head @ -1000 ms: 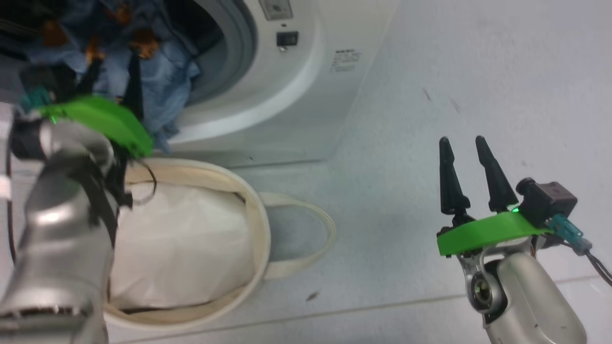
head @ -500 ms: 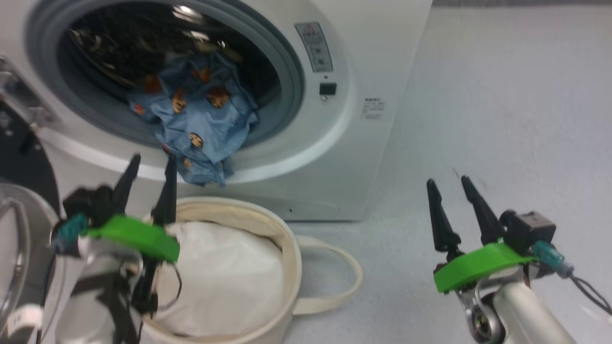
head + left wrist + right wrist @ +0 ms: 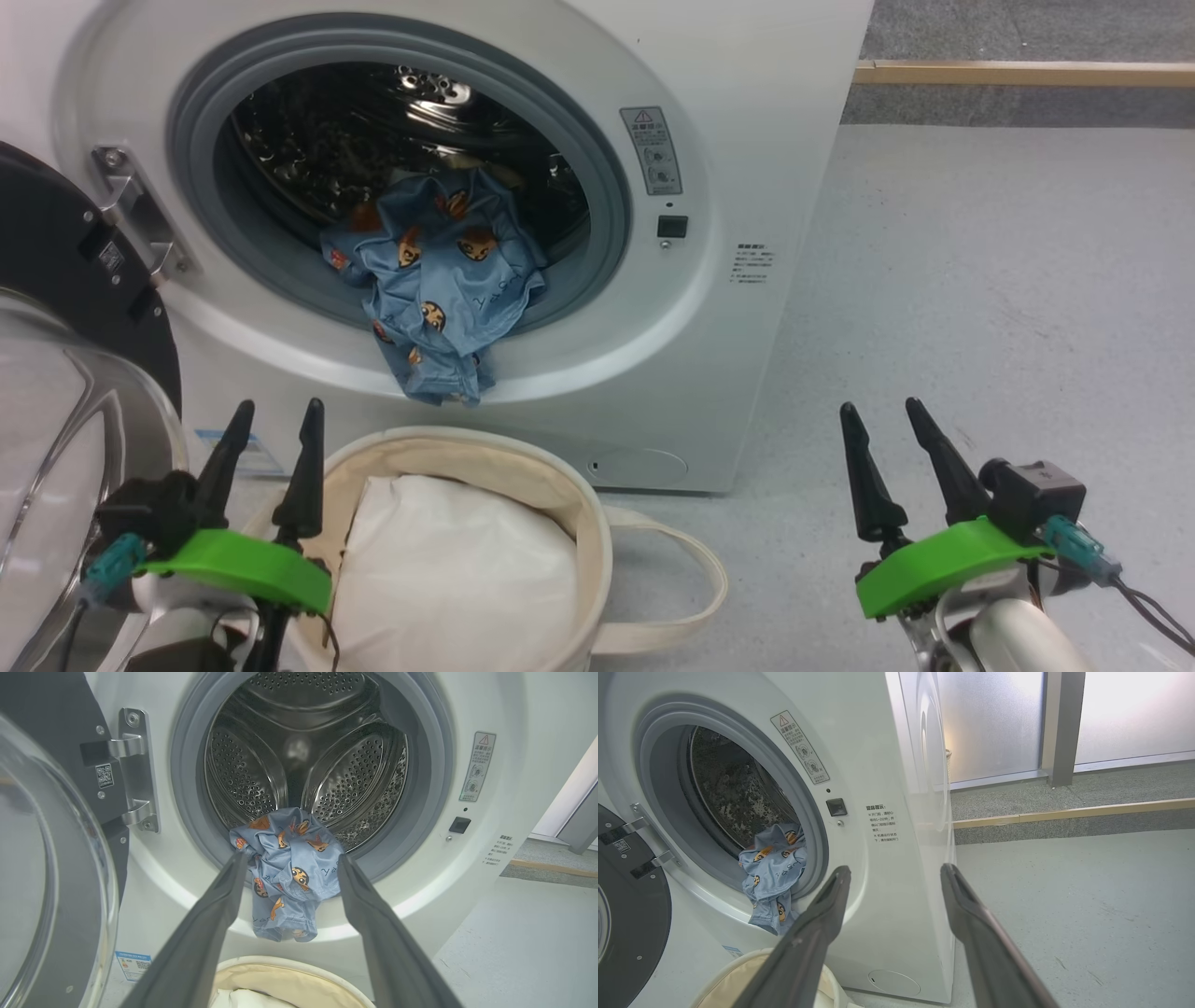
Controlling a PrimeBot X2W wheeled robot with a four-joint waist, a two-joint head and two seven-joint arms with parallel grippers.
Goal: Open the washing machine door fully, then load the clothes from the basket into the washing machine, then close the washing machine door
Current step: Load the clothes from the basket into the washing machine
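Observation:
The white washing machine (image 3: 766, 121) stands with its door (image 3: 65, 411) swung open to the left. Light-blue clothes (image 3: 439, 280) lie in the drum mouth and hang over the grey gasket and front lip, also seen as the clothes (image 3: 285, 872) and the clothes (image 3: 773, 872). Just below stands the cream basket (image 3: 588, 523), holding white padding (image 3: 467, 569). My left gripper (image 3: 276, 425) is open and empty, above the basket's left rim. Out over the floor to the washer's right, my right gripper (image 3: 878, 422) is open and empty too.
The open door's glass bowl (image 3: 46, 882) and metal hinge (image 3: 135, 765) sit close to my left arm. Grey floor (image 3: 980, 308) spreads to the right, up to a wooden threshold strip (image 3: 1018, 73). One basket handle (image 3: 695, 579) loops out onto the floor.
The head camera tilted up, bringing the drum opening into view. My left gripper drew back and up from the drum mouth, to above the basket's rim, leaving the clothes draped over the lip.

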